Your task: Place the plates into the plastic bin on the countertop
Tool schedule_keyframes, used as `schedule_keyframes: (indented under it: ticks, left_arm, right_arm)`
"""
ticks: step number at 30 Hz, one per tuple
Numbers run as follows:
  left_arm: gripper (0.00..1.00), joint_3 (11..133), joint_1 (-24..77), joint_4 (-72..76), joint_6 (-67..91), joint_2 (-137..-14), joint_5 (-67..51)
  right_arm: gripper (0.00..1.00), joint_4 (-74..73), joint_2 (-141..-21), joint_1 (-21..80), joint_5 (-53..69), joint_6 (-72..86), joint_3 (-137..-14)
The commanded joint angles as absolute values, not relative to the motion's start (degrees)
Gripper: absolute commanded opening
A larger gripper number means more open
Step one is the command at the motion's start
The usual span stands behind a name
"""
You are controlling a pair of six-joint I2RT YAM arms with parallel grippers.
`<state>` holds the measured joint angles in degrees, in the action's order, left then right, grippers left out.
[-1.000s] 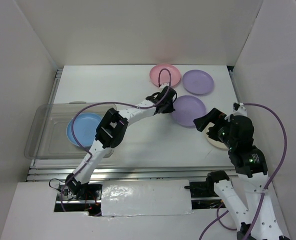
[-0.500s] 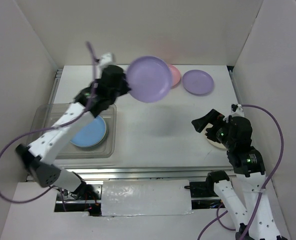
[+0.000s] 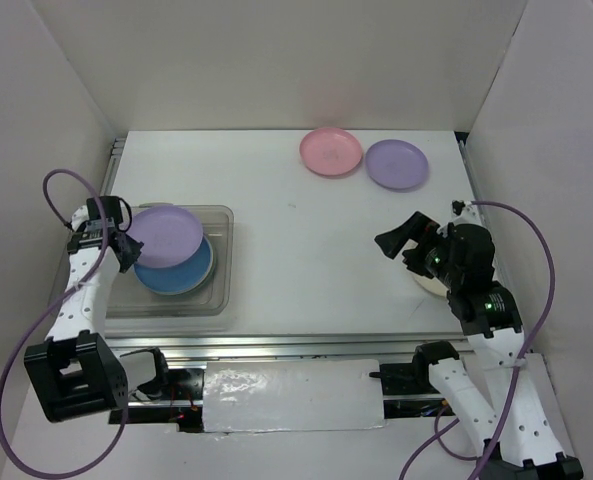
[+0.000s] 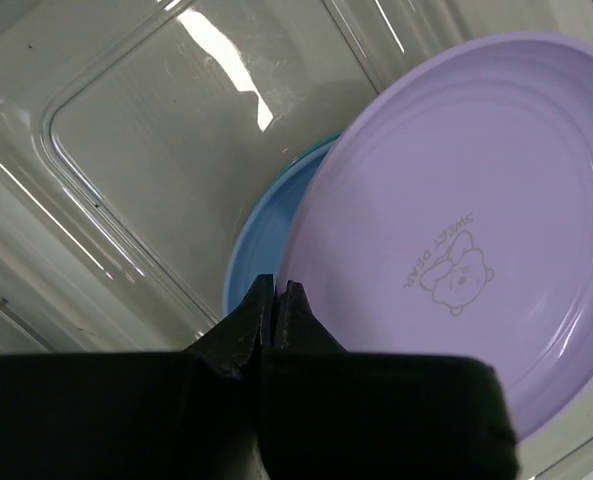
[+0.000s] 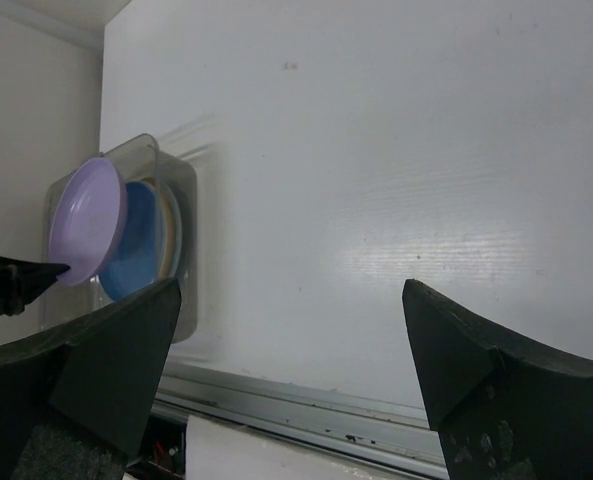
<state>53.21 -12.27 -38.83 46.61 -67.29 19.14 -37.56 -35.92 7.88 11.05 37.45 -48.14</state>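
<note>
The left hand (image 3: 128, 244) pinches the rim of a purple plate (image 3: 166, 232), tilted over the blue plate (image 3: 181, 277) inside the bin (image 3: 224, 262) at the left of the bench (image 3: 306, 250). Released at this slant, it might catch the bin's wall and lean there rather than stack flat. The right hand (image 3: 401, 238) hangs wide open, empty, near right.

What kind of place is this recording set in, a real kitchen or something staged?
Most likely a staged robot test booth, not a kitchen. Plain white panels wall in a bare white table, two robot arms with loose cables are mounted at its near edge, and small plates sit beside a clear bin.
</note>
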Motion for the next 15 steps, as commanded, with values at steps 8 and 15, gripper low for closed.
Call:
schedule_keyframes:
  ticks: [8, 15]
  left_arm:
    - [0.0, 52.8, -17.1, -29.6, 43.4, -71.5, 6.6]
    - [0.0, 53.5, -14.9, -34.8, 44.5, -65.6, 13.3]
  right_arm:
    - [1.0, -33.3, -37.0, 9.8, 10.2, 37.7, -47.2]
    - [1.0, -33.2, -37.5, 10.4, 9.4, 37.7, -47.5]
